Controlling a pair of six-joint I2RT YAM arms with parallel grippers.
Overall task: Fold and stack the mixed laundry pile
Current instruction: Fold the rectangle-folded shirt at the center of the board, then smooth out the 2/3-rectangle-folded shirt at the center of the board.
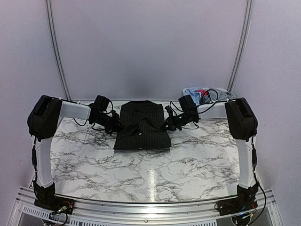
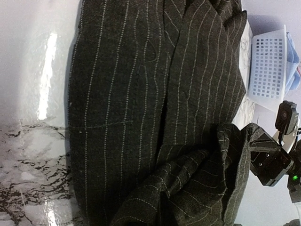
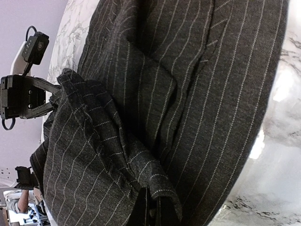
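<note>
My left gripper point(image 1: 114, 126) and right gripper point(image 1: 169, 125) both pinch the black pinstriped shirt point(image 1: 141, 129). It looks soft and floppy, so I'd hold its edges.

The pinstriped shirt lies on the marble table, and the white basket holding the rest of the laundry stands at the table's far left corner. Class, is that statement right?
Not quite. The white basket stands at the far right corner, not the left; the top external view shows its laundry there. The rest holds: the pinstriped shirt lies on the marble table.
</note>
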